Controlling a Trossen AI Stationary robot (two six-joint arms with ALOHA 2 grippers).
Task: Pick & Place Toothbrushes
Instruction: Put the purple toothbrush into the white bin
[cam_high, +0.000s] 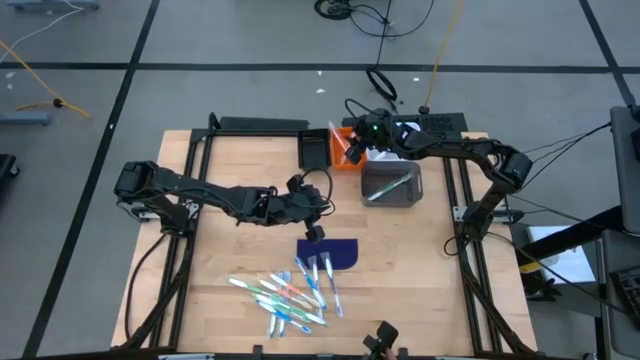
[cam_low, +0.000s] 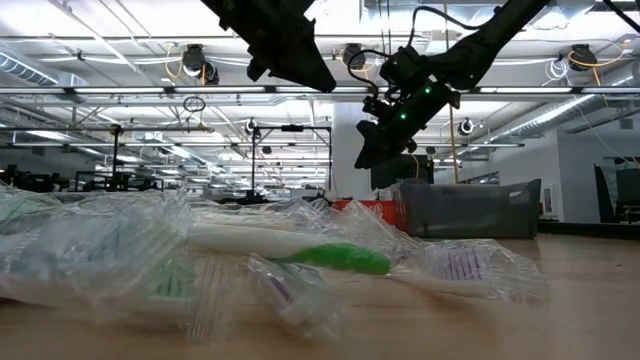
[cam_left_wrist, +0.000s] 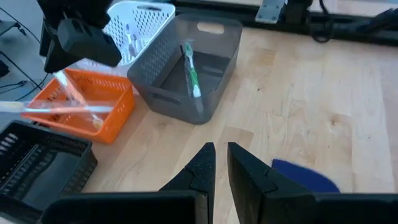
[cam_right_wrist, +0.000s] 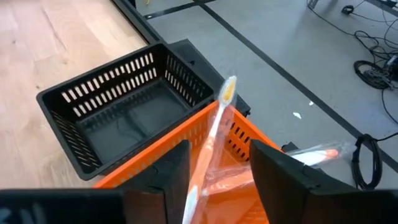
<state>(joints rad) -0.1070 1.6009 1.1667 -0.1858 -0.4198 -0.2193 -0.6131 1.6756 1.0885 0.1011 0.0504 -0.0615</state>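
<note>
Bins: four, grouped at the desk's (cam_high: 230, 180) 1 o'clock area. One black bin (cam_right_wrist: 118, 112), one orange bin (cam_left_wrist: 81, 102), one grey bin (cam_high: 392, 185) and one white basket (cam_left_wrist: 140, 22).

Toothbrushes: one green-and-white toothbrush (cam_left_wrist: 191, 74) lies in the grey bin. One wrapped orange toothbrush (cam_right_wrist: 214, 134) stands tilted over the orange bin, between the right hand's fingers; a second wrapped brush (cam_left_wrist: 62, 109) lies across that bin. The loose pile of toothbrushes (cam_high: 290, 290) at 6 o'clock holds about ten; the exact count cannot be told. A dark blue mat (cam_high: 335, 253) lies just beyond the pile.

Surface: light wood desk in a black frame, on a grey floor with dark lines and cables. The low view shows an industrial hall with ceiling lights.

Right hand (cam_right_wrist: 214, 165): above the orange bin, fingers apart, the orange toothbrush between them; whether they touch it cannot be told.

Left hand (cam_left_wrist: 221, 165): near desk centre, above the mat's far edge, fingers nearly together, holding nothing.
</note>
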